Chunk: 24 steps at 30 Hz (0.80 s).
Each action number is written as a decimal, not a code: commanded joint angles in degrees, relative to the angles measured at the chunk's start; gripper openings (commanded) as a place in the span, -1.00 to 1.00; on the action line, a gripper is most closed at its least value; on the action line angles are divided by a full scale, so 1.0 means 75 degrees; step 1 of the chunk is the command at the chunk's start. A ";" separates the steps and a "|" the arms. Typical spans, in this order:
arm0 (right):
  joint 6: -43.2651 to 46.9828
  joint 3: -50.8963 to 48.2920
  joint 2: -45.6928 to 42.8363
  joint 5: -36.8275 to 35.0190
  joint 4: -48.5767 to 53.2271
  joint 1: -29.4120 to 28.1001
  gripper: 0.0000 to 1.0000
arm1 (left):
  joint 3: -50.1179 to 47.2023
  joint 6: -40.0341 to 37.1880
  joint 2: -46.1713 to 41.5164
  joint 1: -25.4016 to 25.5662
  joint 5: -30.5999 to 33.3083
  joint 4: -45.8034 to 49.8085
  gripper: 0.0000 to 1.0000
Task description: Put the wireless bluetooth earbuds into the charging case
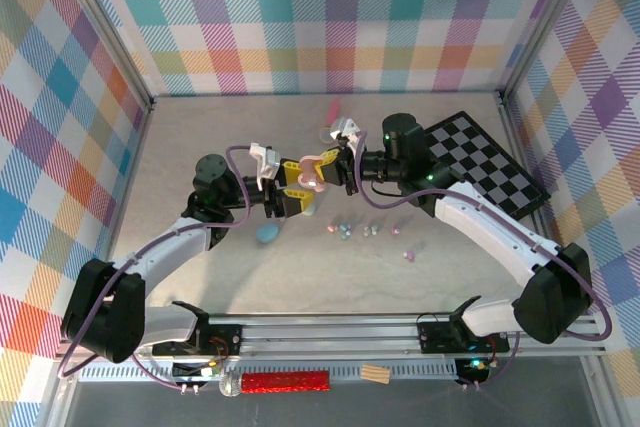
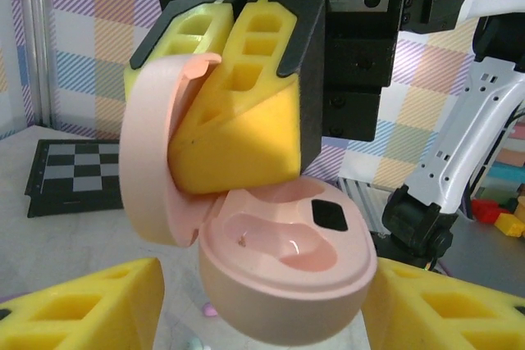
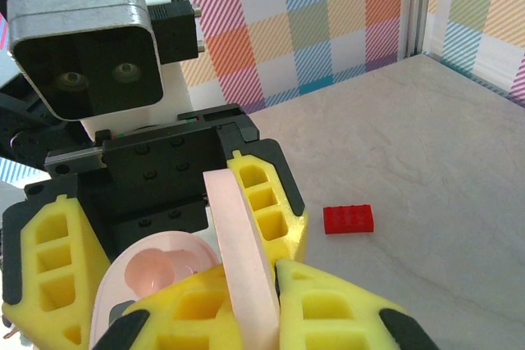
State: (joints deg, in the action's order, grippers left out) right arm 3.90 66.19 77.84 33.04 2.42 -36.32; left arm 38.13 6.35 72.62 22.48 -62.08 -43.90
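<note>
The pink charging case (image 1: 316, 173) hangs open in mid-air between both arms. My right gripper (image 1: 334, 165) is shut on its raised lid (image 3: 238, 243), which stands edge-on between the yellow fingers (image 3: 344, 309). The base (image 2: 287, 276) has empty pale wells and a black patch. My left gripper (image 2: 262, 305) is open around the base; there is a gap to the left finger (image 2: 82, 309), while the right finger (image 2: 443, 309) is close against it. The earbuds (image 1: 346, 231) lie as several tiny pastel beads scattered on the table below, one pink (image 2: 210, 311) under the case.
A blue pebble-shaped case (image 1: 268, 233) lies left of the beads. Another pastel case (image 1: 328, 133) sits under the left gripper. A black-and-white checkerboard (image 1: 482, 159) occupies the back right. A red brick (image 3: 349, 219) rests on the table. Plaid walls surround the workspace.
</note>
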 commanded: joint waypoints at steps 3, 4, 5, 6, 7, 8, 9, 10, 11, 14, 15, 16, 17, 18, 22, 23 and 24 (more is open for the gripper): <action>0.0113 -0.0024 0.0118 0.0142 -0.0240 0.0037 -1.00 | 0.0169 0.0161 0.0056 0.0073 -0.0206 -0.0488 0.17; 0.0104 -0.0008 0.0138 0.0153 -0.0231 0.0037 -1.00 | 0.0165 0.0161 0.0057 0.0073 -0.0206 -0.0506 0.16; 0.0105 -0.0002 0.0153 0.0154 -0.0234 0.0037 -1.00 | 0.0166 0.0162 0.0056 0.0073 -0.0200 -0.0508 0.15; 0.0111 0.0010 0.0166 0.0154 -0.0235 0.0037 -1.00 | 0.0166 0.0161 0.0062 0.0073 -0.0199 -0.0509 0.14; 0.0112 0.0022 0.0182 0.0162 -0.0228 0.0037 -1.00 | 0.0166 0.0161 0.0056 0.0073 -0.0197 -0.0504 0.13; 0.0113 0.0033 0.0191 0.0165 -0.0208 0.0040 -1.00 | 0.0166 0.0162 0.0057 0.0073 -0.0201 -0.0510 0.12; 0.0126 0.0044 0.0212 0.0177 -0.0199 0.0037 -1.00 | 0.0166 0.0167 0.0067 0.0073 -0.0195 -0.0516 0.12; 0.0134 0.0057 0.0226 0.0187 -0.0205 0.0037 -1.00 | 0.0166 0.0161 0.0067 0.0073 -0.0195 -0.0516 0.12; 0.0125 0.0068 0.0238 0.0199 -0.0187 0.0037 -1.00 | 0.0166 0.0161 0.0067 0.0073 -0.0195 -0.0532 0.12; 0.0113 0.0095 0.0261 0.0201 -0.0188 0.0037 -1.00 | 0.0155 0.0161 0.0067 0.0073 -0.0183 -0.0523 0.08; 0.0101 0.0098 0.0261 0.0201 -0.0205 0.0037 -1.00 | 0.0154 0.0161 0.0067 0.0073 -0.0184 -0.0525 0.04; 0.0080 0.0104 0.0250 0.0200 -0.0222 0.0037 -1.00 | 0.0143 0.0152 0.0069 0.0073 -0.0183 -0.0533 0.02; 0.0061 0.0114 0.0244 0.0212 -0.0227 0.0037 -1.00 | 0.0131 0.0150 0.0073 0.0070 -0.0183 -0.0533 0.00; 0.0032 0.0105 0.0250 0.0210 -0.0232 0.0037 -1.00 | 0.0125 0.0150 0.0079 0.0073 -0.0183 -0.0534 0.00; -0.0080 0.0129 0.0248 0.0215 -0.0261 0.0037 -1.00 | 0.0118 0.0126 0.0100 0.0073 -0.0183 -0.0545 -0.11; -0.0114 0.0144 0.0250 0.0192 -0.0263 0.0037 -1.00 | 0.0113 0.0126 0.0103 0.0073 -0.0183 -0.0553 -0.15; -0.0144 0.0147 0.0250 0.0169 -0.0272 0.0037 -1.00 | 0.0122 0.0126 0.0114 0.0073 -0.0183 -0.0547 -0.16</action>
State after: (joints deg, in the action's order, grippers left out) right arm 3.51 66.19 79.07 33.23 2.37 -36.27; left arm 38.13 7.53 73.03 22.48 -62.35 -45.45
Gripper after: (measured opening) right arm 0.109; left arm 0.428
